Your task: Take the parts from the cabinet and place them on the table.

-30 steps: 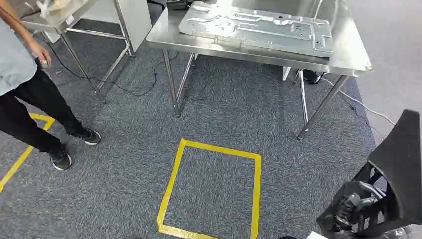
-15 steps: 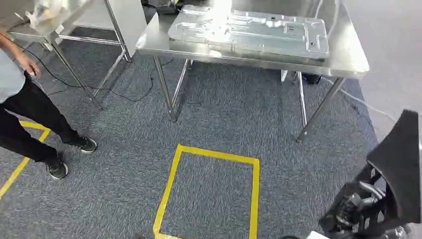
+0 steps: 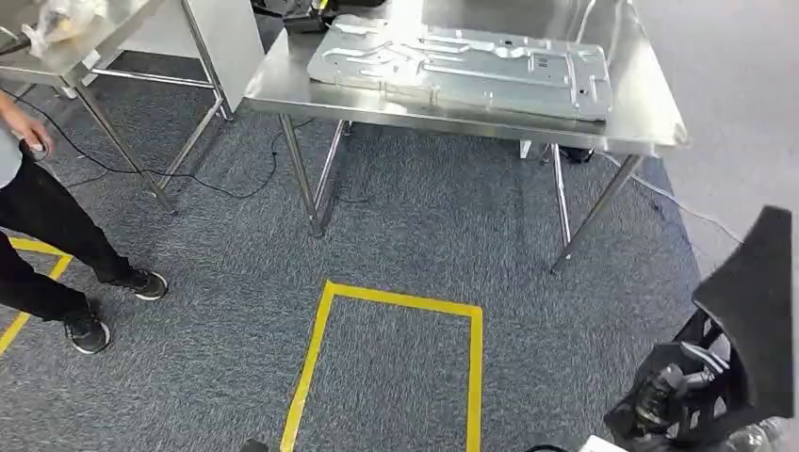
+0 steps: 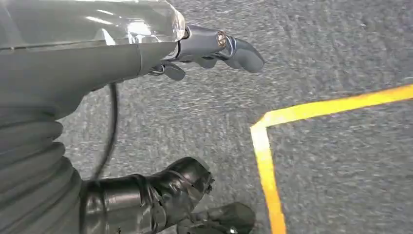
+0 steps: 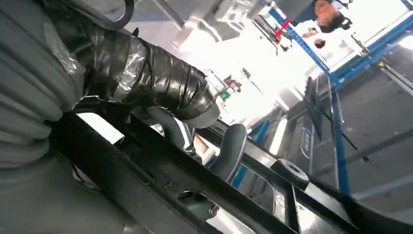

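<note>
**Carry the black part to the desk, nice and slow**

The right hand (image 3: 674, 400) is low at the robot's side, and its fingers (image 5: 229, 151) are grasping a black part (image 3: 754, 311). The part is a flat, dark piece that stands up above the hand. It is not on the desk yet. It is well apart from it.

The left hand (image 4: 195, 48) hangs over the carpet (image 3: 415, 217). Its fingers are released and hold nothing.

The steel desk (image 3: 650, 122) is ahead. A big silver metal plate (image 3: 462, 61) already lies on it and covers most of the top. The right edge of the desk looks bare, so that looks like the best spot for the black part.

To do this step well, the robot should walk up to the yellow tape square (image 3: 325, 320) on the floor, stand straight to the desk, and keep a firm hold. It should lift the part higher than the desk edge before it reaches out, so it does not bump the rim.

A person (image 3: 47, 217) stands near the left side, so no wide swings.
</note>
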